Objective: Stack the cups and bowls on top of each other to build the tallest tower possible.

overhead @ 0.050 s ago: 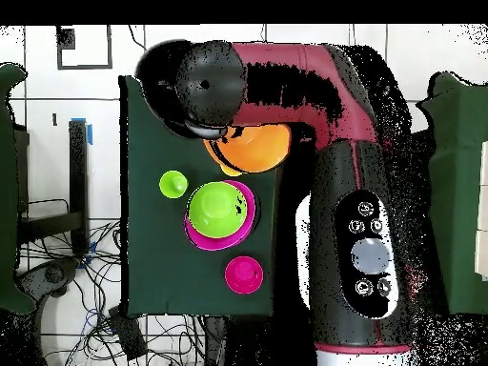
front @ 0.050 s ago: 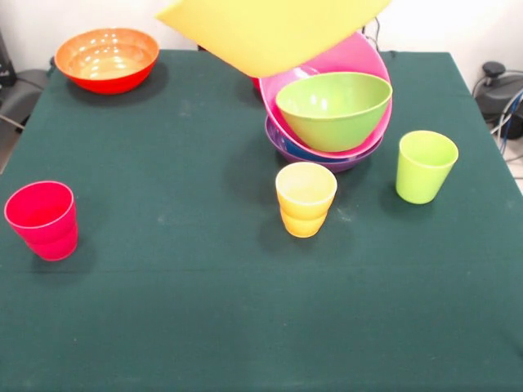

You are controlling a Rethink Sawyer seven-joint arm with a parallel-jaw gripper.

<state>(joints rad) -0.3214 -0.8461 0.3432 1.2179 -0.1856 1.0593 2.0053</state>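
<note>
Tower: the tower (front @ 0.050 s ago: 327,122) stands at the back of the worktop, just right of centre, a purple bowl (front @ 0.050 s ago: 323,155) lowest, a sliver of blue bowl (front @ 0.050 s ago: 304,152) showing above its rim, then the large pink bowl (front @ 0.050 s ago: 359,65) tilted, with the lime green bowl (front @ 0.050 s ago: 333,109) nested in it.
Light orange bowl: a large light orange bowl (front @ 0.050 s ago: 270,28) hangs tilted just above the tower at the top edge.
Hand: at the end of the arm (overhead @ 0.050 s ago: 286,86) in the overhead view, closed on the light orange bowl and holding it up.
Cups: yellow cup (front @ 0.050 s ago: 306,198) upright just in front of the tower; lime green cup (front @ 0.050 s ago: 425,166) to its right; red cup (front @ 0.050 s ago: 42,219) well apart at the left edge.
Red-orange bowl: the red-orange bowl (front @ 0.050 s ago: 107,59) sits alone in the far left corner.
Worktop: a dark green cloth covers the worktop (front @ 0.050 s ago: 180,310).
Writing: none readable.
</note>
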